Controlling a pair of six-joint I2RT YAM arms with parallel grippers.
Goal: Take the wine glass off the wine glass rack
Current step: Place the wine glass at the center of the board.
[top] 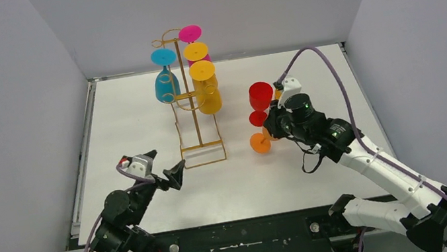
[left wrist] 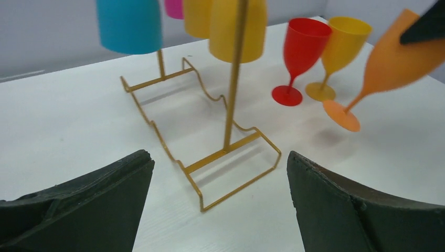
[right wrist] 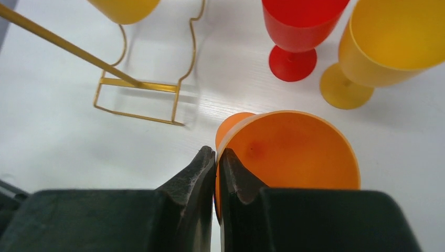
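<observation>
Right wrist view: the rim of the orange wine glass (right wrist: pixel 294 152) is pinched by the closed right tool (right wrist: pixel 216 155). The glass is tilted and off the rack (top: pixel 197 123), at 3 o'clock of it. By so thin a hold the glass could be dropped on the table (top: pixel 132 113), or the red glass (right wrist: pixel 294 31) and yellow glass (right wrist: pixel 388 47) just beside could be knocked over. The left tool (top: pixel 163 165) is spread open and empty, at 7 o'clock.
</observation>
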